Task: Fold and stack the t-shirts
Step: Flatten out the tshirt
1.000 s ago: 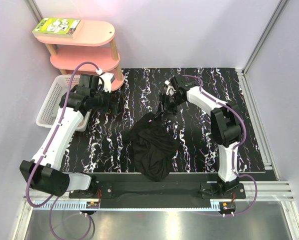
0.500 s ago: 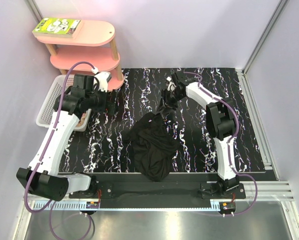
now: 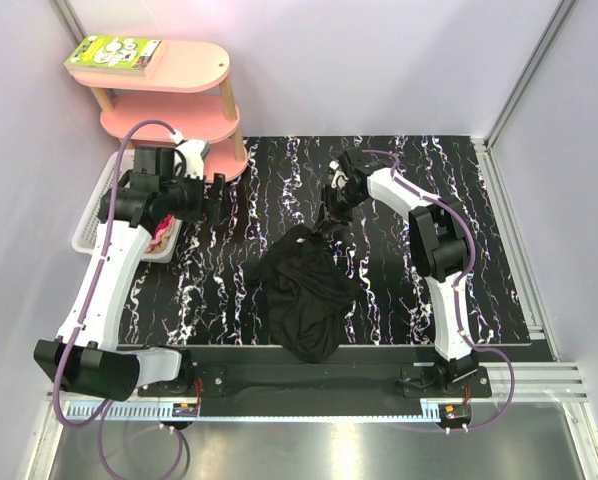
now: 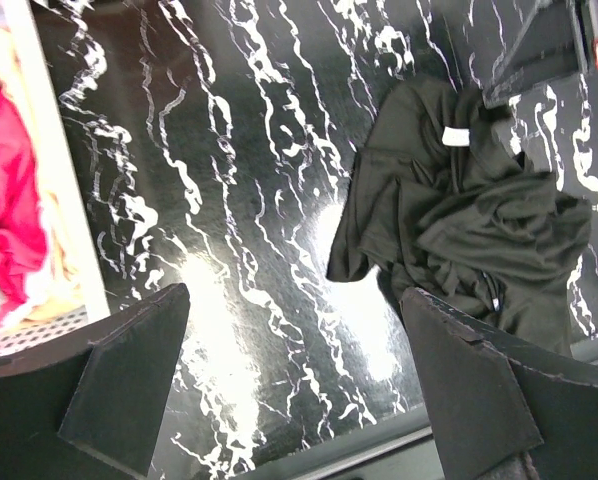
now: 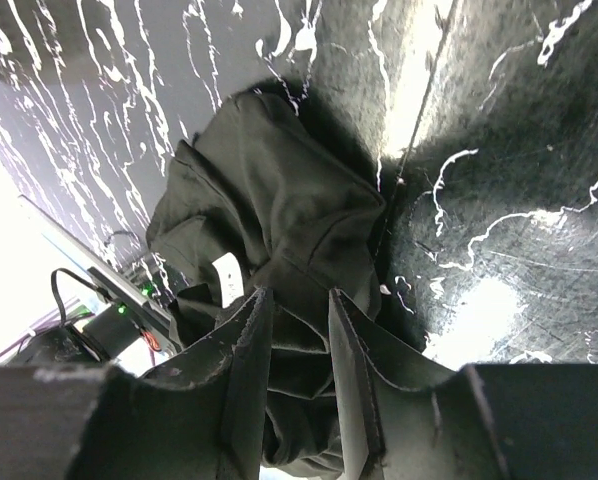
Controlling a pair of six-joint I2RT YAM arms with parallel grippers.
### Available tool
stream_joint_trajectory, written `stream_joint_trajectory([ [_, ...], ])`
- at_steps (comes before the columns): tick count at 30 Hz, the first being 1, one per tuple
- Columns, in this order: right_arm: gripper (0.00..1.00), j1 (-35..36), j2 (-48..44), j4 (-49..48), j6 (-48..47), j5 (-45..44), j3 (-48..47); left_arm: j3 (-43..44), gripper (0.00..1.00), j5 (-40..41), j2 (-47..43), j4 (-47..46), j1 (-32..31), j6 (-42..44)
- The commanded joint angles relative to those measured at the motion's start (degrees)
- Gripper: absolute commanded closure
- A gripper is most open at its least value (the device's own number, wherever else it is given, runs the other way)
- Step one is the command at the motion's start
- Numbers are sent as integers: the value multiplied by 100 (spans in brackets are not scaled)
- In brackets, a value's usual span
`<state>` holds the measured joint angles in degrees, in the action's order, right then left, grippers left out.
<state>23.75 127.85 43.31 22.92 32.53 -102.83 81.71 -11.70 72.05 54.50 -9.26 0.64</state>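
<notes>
Marbled tabletop [image 3: 370, 221] bears a crumpled black t-shirt [image 3: 304, 295], white label [image 4: 457, 136] showing

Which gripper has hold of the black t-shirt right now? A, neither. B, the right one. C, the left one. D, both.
A: the right gripper has its fingers parted just over the black t-shirt, while the left gripper hangs open above the table, clear of the cloth.
</notes>
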Motion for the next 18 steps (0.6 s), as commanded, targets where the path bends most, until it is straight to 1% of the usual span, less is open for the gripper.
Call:
stream_joint_trajectory([
  [1,63,69,-41,142,-68,-28,70,337,7,-227,-130,-159,170,120],
  [7,63,69,-85,476,-349,-238,96,231,7,-359,-121,-159,328,138],
  [12,57,69,-357,688,-604,-581,306,231,7,-429,-104,-185,398,146],
  [15,50,69,-340,723,-648,-652,281,231,7,-491,-86,-177,407,129],
  [18,50,69,-217,732,-596,-564,158,240,7,-543,-68,-177,407,103],
])
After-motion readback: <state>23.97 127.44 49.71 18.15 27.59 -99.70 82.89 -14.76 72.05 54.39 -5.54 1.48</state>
